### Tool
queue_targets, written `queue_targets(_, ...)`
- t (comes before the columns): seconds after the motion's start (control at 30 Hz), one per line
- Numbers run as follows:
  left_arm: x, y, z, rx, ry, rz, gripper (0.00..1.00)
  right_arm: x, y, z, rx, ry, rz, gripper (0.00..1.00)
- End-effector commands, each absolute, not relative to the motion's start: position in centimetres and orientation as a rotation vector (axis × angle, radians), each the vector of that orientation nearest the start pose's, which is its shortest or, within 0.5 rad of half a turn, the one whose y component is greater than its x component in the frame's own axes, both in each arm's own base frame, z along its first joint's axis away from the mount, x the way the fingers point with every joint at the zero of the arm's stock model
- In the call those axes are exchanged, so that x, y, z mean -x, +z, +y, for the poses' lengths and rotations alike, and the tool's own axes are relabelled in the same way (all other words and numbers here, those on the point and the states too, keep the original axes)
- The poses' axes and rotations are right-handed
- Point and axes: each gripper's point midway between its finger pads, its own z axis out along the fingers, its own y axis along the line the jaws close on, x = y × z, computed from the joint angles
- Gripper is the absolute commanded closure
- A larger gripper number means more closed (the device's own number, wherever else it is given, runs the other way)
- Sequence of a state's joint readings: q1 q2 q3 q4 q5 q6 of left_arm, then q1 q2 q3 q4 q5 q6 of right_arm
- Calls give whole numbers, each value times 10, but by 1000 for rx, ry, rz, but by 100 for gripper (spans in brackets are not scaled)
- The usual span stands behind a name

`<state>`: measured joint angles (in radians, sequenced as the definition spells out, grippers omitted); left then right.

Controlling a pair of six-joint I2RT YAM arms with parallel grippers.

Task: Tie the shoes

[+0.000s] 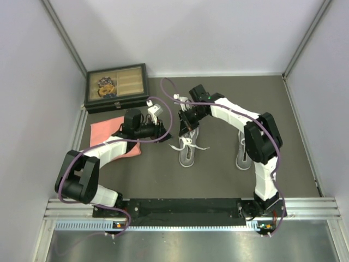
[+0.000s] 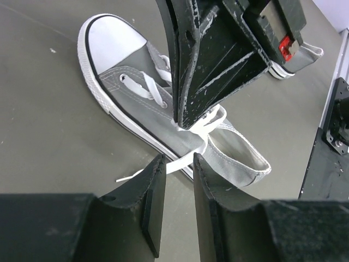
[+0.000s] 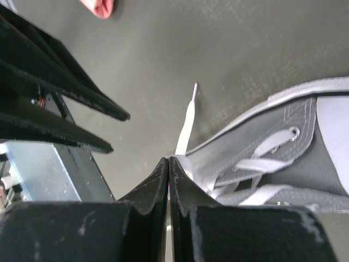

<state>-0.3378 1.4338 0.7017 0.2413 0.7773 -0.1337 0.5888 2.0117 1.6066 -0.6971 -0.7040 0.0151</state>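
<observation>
Case: a dark glass-lidded case (image 1: 116, 87) sits at 10 o'clock on the table (image 1: 218, 180), against the back wall.
Pink cloth: a folded pink cloth (image 1: 109, 134) lies just at 6 o'clock of the case, partly under the left arm.
Left gripper: the left gripper (image 2: 179, 161) hovers at 9 o'clock of the nearer shoe. Its fingers stand a narrow gap apart with nothing clamped between them. A loose lace end shows through the gap, lying on the table.
Nearer shoe: the grey shoe (image 2: 163, 128) rests mid-table between the two grippers. In the left wrist view its white toe cap points to 10 o'clock and its open heel to 4 o'clock.
Right gripper: the right gripper (image 3: 169, 161) is pressed down at the shoe's lacing, its fingers closed together and pinching a white lace (image 3: 188, 120) that trails off toward 12 o'clock in its own view.
Second shoe: the other shoe (image 1: 241, 155) lies at 3 o'clock of the first, well apart, half hidden by the right arm.
</observation>
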Motion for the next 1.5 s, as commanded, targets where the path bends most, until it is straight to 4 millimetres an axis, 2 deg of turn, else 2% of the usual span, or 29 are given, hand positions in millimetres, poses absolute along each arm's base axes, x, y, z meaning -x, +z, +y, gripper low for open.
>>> queue_targets(0.0, -303, 134, -238, -666, -1084, 1938, 68, -308, 112, 354, 1006, 1089, 2478, 100)
queue_targets(0.1, -301, 135, -237, -653, -1087, 1951, 66, -310, 108, 354, 991, 1066, 2497, 96)
queue_targets(0.3, -303, 143, -230, -621, -1086, 1950, 63, -317, 118, 357, 991, 1056, 2467, 80)
queue_targets(0.43, -303, 153, -225, -603, -1105, 1934, 56, -319, 136, 358, 1019, 1053, 2405, 68)
queue_targets(0.57, -299, 164, -222, -620, -1107, 1909, 50, -317, 173, 356, 1065, 1054, 2286, 56)
queue_targets(0.63, -295, 166, -220, -643, -1101, 1910, 49, -319, 185, 350, 1072, 1037, 2246, 49)
queue_targets(0.67, -298, 172, -219, -668, -1076, 1890, 48, -318, 200, 347, 1083, 1037, 2204, 47)
queue_targets(0.7, -295, 170, -216, -672, -1071, 1917, 48, -319, 204, 343, 1077, 1033, 2194, 45)
queue_targets(0.73, -297, 179, -215, -694, -1054, 1893, 47, -324, 210, 335, 1057, 1018, 2188, 43)
queue_targets(0.77, -298, 183, -213, -752, -1015, 1861, 46, -325, 224, 327, 1051, 1004, 2153, 41)
queue_targets(0.8, -291, 178, -210, -787, -1011, 1896, 45, -326, 227, 319, 1037, 993, 2150, 39)
queue_targets(0.83, -292, 190, -208, -832, -977, 1866, 45, -329, 236, 313, 1018, 979, 2122, 32)
queue_targets(0.87, -293, 192, -205, -907, -919, 1825, 45, -338, 244, 299, 979, 952, 2104, 28)
queue_targets(0.9, -292, 197, -204, -944, -893, 1803, 43, -334, 260, 288, 960, 925, 2063, 24)
queue_targets(0.93, -287, 202, -200, -972, -873, 1805, 43, -338, 268, 278, 940, 876, 2038, 17)
queue_targets(0.97, -287, 204, -198, -1023, -832, 1770, 42, -339, 274, 269, 955, 830, 2005, 16)
queue_targets(1.0, -284, 206, -197, -1048, -820, 1757, 41, -329, 290, 258, 967, 783, 1948, 15)
queue_targets(1.03, -278, 209, -196, -1100, -801, 1718, 39, -332, 296, 251, 965, 709, 1909, 10)
queue_targets(1.1, -274, 211, -195, -1123, -785, 1695, 38, -320, 312, 236, 974, 626, 1809, 4)
queue_targets(1.17, -276, 214, -191, -1112, -740, 1683, 36, -324, 330, 228, 939, 546, 1697, 1)
queue_targets(1.2, -275, 215, -191, -1119, -732, 1672, 36, -322, 320, 225, 957, 519, 1692, 1)
queue_targets(1.23, -273, 217, -190, -1144, -716, 1642, 35, -319, 326, 222, 983, 489, 1640, 1)
queue_targets(1.27, -274, 220, -191, -1144, -703, 1616, 35, -325, 329, 222, 983, 462, 1604, 1)
queue_targets(1.3, -274, 221, -191, -1145, -700, 1603, 34, -326, 334, 222, 964, 469, 1622, 1)
queue_targets(1.33, -271, 222, -192, -1149, -708, 1587, 34, -324, 321, 230, 1000, 527, 1683, 1)
queue_targets(1.4, -261, 222, -196, -1190, -755, 1547, 34, -307, 309, 231, 1123, 576, 1768, 1)
queue_targets(1.47, -249, 213, -201, -1255, -803, 1495, 35, -300, 282, 233, 1177, 622, 1851, 3)
